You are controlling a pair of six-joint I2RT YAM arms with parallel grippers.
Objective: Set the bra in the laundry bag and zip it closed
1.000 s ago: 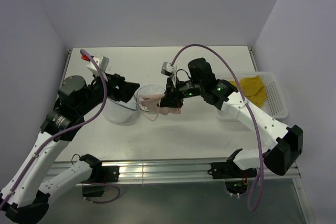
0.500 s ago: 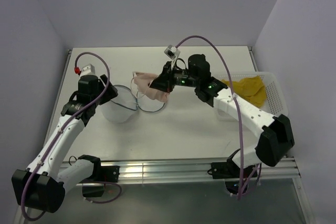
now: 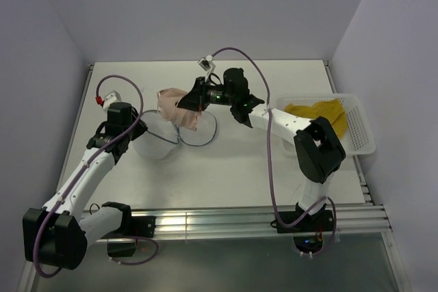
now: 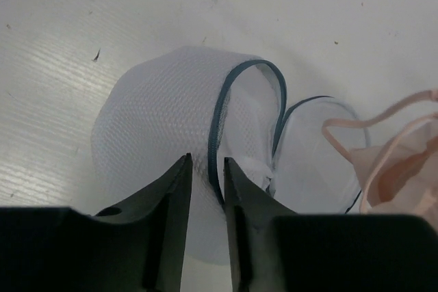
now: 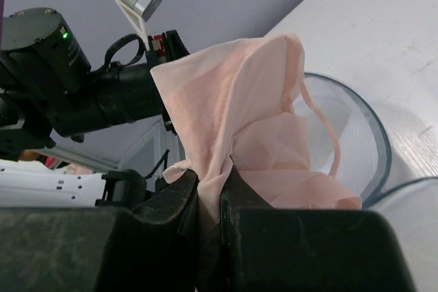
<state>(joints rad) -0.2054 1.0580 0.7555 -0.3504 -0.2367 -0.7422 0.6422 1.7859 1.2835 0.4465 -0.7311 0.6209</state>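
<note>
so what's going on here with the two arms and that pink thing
The right gripper is clamped on the pink bra and holds it up in the air beside the open laundry bag. The left gripper pinches the bag at its dark zip rim, keeping it on the table. The bra is not in the bag yet, and the zip is undone.

The right gripper (image 3: pixel 188 102) carried the bra (image 3: pixel 172 105) leftward and toward the desk's far edge. The left gripper (image 3: pixel 137 130) drew back toward the left edge, beside the laundry bag (image 3: pixel 156 147).
</note>
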